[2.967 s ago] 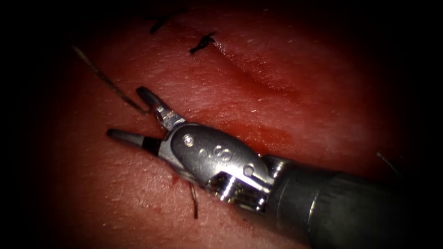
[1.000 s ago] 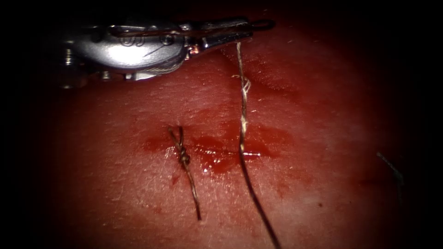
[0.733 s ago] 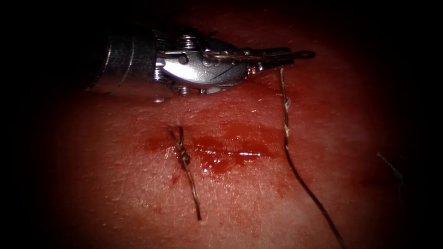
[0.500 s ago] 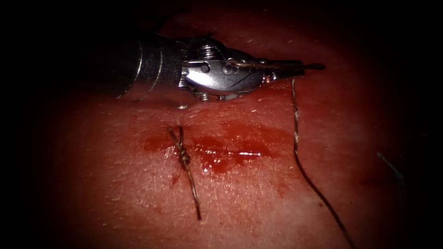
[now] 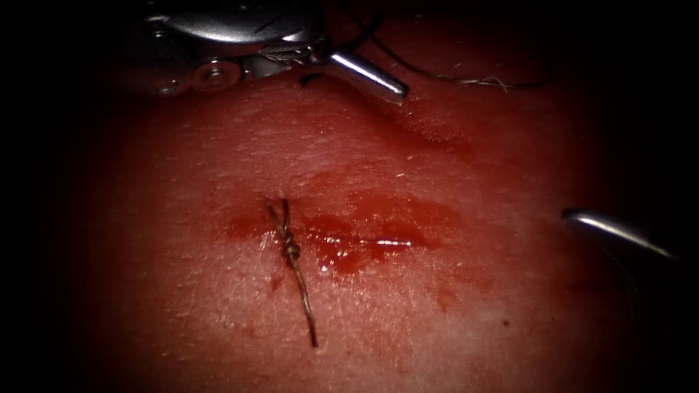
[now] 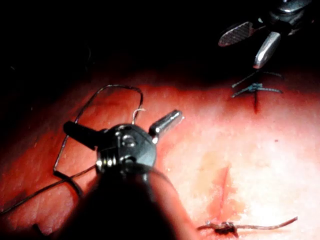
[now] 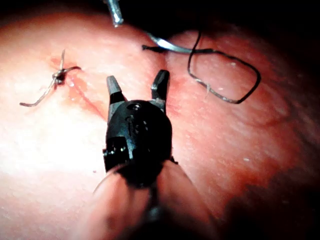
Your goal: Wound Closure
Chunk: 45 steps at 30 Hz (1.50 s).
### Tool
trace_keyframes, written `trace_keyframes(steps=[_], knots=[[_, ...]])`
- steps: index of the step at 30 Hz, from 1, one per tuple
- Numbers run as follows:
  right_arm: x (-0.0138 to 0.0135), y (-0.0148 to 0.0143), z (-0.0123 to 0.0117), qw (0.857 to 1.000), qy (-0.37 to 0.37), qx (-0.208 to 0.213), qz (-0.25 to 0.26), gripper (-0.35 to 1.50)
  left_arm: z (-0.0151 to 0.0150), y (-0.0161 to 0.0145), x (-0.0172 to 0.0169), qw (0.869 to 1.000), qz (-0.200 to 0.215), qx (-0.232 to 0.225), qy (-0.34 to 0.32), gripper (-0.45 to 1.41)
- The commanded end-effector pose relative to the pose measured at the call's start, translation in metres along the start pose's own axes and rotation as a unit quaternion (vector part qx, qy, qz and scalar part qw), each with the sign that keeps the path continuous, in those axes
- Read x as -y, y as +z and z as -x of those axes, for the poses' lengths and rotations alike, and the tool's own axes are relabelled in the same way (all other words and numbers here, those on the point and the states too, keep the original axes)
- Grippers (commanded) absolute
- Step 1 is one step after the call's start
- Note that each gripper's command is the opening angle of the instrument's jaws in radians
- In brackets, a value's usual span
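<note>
- Left tool (image 5: 364,76) sat at the top of the endoscope view, beyond the cut (image 5: 378,236). In the left wrist view its jaws (image 6: 124,121) were spread wide and gripped nothing.
- Right tool (image 5: 619,233) came in at the right edge of the endoscope view, with one jaw tip showing. In the right wrist view its jaws (image 7: 136,77) were apart and empty, hanging over the tissue (image 7: 45,145).
- Thread (image 5: 466,80) lay loose on the tissue (image 5: 182,306) just right of the left tool. It made an open loop (image 7: 225,75) that neither tool held.
- Needle: could not tell for sure. A bright curved sliver (image 7: 167,46) beside the thread loop may have been it, lying on the surface.
- A tied knot (image 5: 291,247) crossed the left end of the cut, its tails running up and down.
- Red fluid (image 5: 342,255) was pooled along the cut, right of the knot.
- An older dark stitch (image 6: 255,87) sat near the right tool's jaws in the left wrist view.
</note>
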Motion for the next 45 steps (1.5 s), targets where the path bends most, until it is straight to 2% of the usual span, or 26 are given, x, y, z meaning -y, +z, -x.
trace_keyframes(steps=[1,4,8,9,13,18,19,20,21,22,23,29,35,40,42,43,44,45], knots=[[0.0003,0.0009,0.0001,1.000,-0.001,-0.002,0.000,1.35,0.0003,-0.0002,0.0001,1.000,0.000,0.003,0.004,1.30],[0.0005,0.0010,0.0002,1.000,-0.002,0.000,-0.001,1.35,0.0001,-0.0036,0.0018,1.000,-0.010,0.002,0.013,1.23],[0.0007,0.0011,0.0003,1.000,-0.002,0.002,-0.002,1.35,-0.0025,-0.0080,0.0061,0.999,-0.024,-0.024,0.028,1.14],[0.0007,0.0013,0.0003,1.000,-0.003,0.003,-0.003,1.35,-0.0043,-0.0098,0.0087,0.997,-0.042,-0.041,0.045,1.08],[0.0012,0.0018,0.0005,1.000,-0.004,0.003,-0.008,1.35,-0.0072,-0.0117,0.0131,0.990,-0.058,-0.053,0.120,0.94],[0.0018,0.0024,0.0008,1.000,-0.007,0.007,-0.011,1.35,-0.0100,-0.0111,0.0174,0.972,-0.048,-0.053,0.225,0.96],[0.0019,0.0025,0.0010,1.000,-0.007,0.006,-0.012,1.35,-0.0104,-0.0107,0.0180,0.968,-0.037,-0.052,0.241,0.94],[0.0021,0.0028,0.0012,1.000,-0.009,0.008,-0.012,1.35,-0.0115,-0.0097,0.0190,0.959,-0.010,-0.046,0.279,0.89],[0.0021,0.0028,0.0012,1.000,-0.009,0.008,-0.012,1.35,-0.0115,-0.0097,0.0190,0.959,-0.010,-0.046,0.279,0.89],[0.0022,0.0029,0.0013,1.000,-0.010,0.008,-0.013,1.35,-0.0120,-0.0092,0.0195,0.954,0.002,-0.042,0.297,0.86],[0.0024,0.0031,0.0016,1.000,-0.011,0.010,-0.014,1.35,-0.0132,-0.0084,0.0204,0.941,0.023,-0.039,0.334,0.79],[0.0028,0.0036,0.0020,1.000,-0.014,0.013,-0.013,1.35,-0.0154,-0.0066,0.0216,0.934,0.062,-0.036,0.350,0.76],[0.0031,0.0038,0.0020,1.000,-0.014,0.013,-0.014,1.35,-0.0154,-0.0060,0.0207,0.926,0.085,-0.028,0.366,0.59],[0.0032,0.0040,0.0021,1.000,-0.014,0.013,-0.016,1.35,-0.0152,-0.0055,0.0200,0.922,0.101,-0.022,0.373,0.59],[0.0033,0.0041,0.0021,1.000,-0.015,0.013,-0.016,1.35,-0.0148,-0.0054,0.0196,0.922,0.102,-0.018,0.373,0.42],[0.0033,0.0041,0.0021,1.000,-0.015,0.013,-0.016,1.35,-0.0148,-0.0054,0.0196,0.922,0.102,-0.018,0.373,0.42],[0.0034,0.0041,0.0021,1.000,-0.015,0.012,-0.016,1.35,-0.0147,-0.0053,0.0194,0.922,0.102,-0.018,0.373,0.27],[0.0034,0.0042,0.0022,1.000,-0.015,0.012,-0.016,1.35,-0.0147,-0.0052,0.0194,0.922,0.103,-0.018,0.373,0.24]])
